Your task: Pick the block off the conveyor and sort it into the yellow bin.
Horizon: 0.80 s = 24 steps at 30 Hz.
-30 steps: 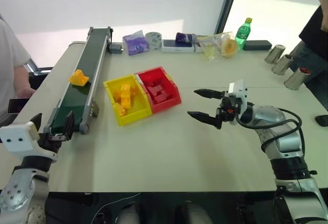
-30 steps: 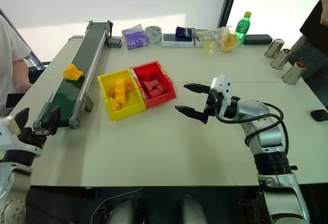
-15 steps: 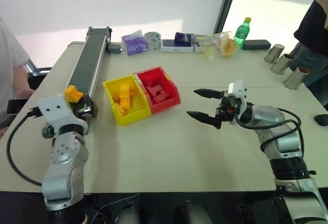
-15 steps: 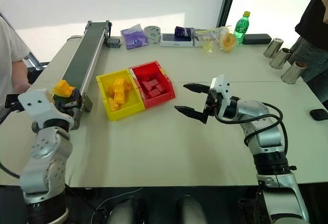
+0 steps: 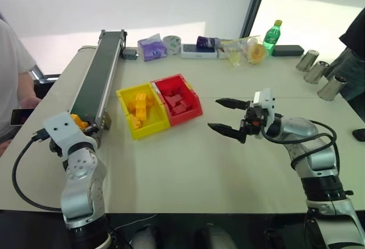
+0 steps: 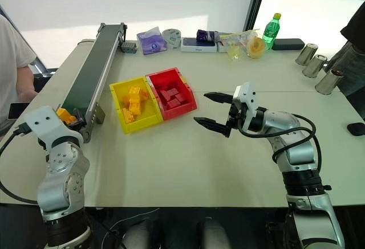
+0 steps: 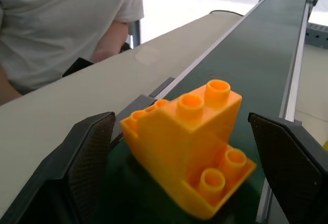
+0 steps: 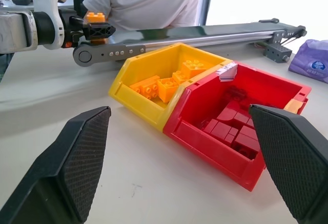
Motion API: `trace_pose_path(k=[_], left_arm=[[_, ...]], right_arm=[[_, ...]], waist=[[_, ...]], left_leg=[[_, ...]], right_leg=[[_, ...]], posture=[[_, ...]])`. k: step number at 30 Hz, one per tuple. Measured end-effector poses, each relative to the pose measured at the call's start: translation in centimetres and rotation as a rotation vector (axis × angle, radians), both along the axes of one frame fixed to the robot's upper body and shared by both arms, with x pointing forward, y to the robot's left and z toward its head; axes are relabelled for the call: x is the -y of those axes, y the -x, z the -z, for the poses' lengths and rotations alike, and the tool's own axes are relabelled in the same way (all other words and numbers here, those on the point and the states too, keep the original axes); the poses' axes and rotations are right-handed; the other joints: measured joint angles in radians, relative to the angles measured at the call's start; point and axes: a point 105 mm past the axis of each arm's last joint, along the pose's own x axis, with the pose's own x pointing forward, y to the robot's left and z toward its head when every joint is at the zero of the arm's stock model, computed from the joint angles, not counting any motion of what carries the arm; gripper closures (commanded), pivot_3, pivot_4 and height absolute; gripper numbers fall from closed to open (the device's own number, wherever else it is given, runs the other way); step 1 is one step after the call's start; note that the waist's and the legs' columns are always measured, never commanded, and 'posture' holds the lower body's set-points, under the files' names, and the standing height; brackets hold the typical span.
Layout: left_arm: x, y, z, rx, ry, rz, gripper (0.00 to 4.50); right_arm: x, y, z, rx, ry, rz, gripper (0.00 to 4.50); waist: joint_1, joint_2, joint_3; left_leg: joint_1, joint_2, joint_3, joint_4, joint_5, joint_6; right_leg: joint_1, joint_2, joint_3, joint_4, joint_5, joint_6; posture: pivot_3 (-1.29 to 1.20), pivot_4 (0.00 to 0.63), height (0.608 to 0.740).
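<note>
Block between left gripper fingers

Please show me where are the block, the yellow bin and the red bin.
the block (image 7: pixel 189 147), left wrist view, its orange front face.
the yellow bin (image 5: pixel 126 96), left eye view, its far rim.
the red bin (image 5: pixel 190 112), left eye view, its front wall.

Block sits at the conveyor's near end by the left gripper; right gripper hovers open-jawed right of the yellow bin.
</note>
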Motion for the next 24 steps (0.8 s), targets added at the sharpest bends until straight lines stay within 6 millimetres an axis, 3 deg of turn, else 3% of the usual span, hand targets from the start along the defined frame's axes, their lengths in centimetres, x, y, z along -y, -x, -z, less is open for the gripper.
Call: trace_pose_path(k=[3, 4, 10, 15, 20, 24], left_arm=[[0.9, -0.4, -0.1, 0.015, 0.019, 0.047, 2.86], [0.9, -0.4, -0.1, 0.011, 0.013, 0.046, 3.17], [0.4, 0.1, -0.4, 0.003, -0.044, 0.049, 3.13], [0.5, 0.1, -2.6, 0.062, -0.130, 0.156, 3.13], [1.8, -1.4, -5.9, 0.132, -0.209, 0.392, 3.13], [3.1, -4.0, -7.3, 0.126, -0.232, 0.587, 3.13]], right_arm=[[-0.1, 0.1, -0.1, 0.000, -0.001, -0.004, 0.00], [-0.1, 0.1, -0.1, -0.005, -0.002, -0.003, 0.00], [-0.1, 0.1, -0.1, -0.006, -0.005, -0.001, 0.00], [-0.1, 0.1, -0.1, -0.006, -0.005, -0.002, 0.00], [-0.1, 0.1, -0.1, -0.009, -0.006, -0.002, 0.00], [-0.2, 0.1, -0.1, -0.012, -0.006, -0.004, 0.00]], waist=[[-0.001, 0.000, 0.000], [-0.002, 0.000, 0.000], [-0.003, 0.000, 0.000], [-0.003, 0.000, 0.000], [-0.001, 0.000, 0.000], [-0.001, 0.000, 0.000]], left_leg=[[0.000, 0.000, 0.000, 0.000, 0.000, 0.000], [0.000, 0.000, 0.000, 0.000, 0.000, 0.000], [0.000, 0.000, 0.000, 0.000, 0.000, 0.000], [0.000, 0.000, 0.000, 0.000, 0.000, 0.000], [0.000, 0.000, 0.000, 0.000, 0.000, 0.000], [0.000, -0.001, 0.000, 0.000, 0.000, 0.000]], right_leg=[[0.000, 0.000, 0.000, 0.000, 0.000, 0.000], [0.000, 0.000, 0.000, 0.000, 0.000, 0.000], [0.000, 0.000, 0.000, 0.000, 0.000, 0.000], [0.000, 0.000, 0.000, 0.000, 0.000, 0.000], [0.000, 0.000, 0.000, 0.000, 0.000, 0.000], [0.000, 0.001, -0.001, 0.000, 0.000, 0.000]], posture=[[0.00, 0.150, 0.740], [0.00, 0.150, 0.740], [0.00, 0.150, 0.740], [0.00, 0.150, 0.740], [0.00, 0.150, 0.740], [0.00, 0.150, 0.740]])
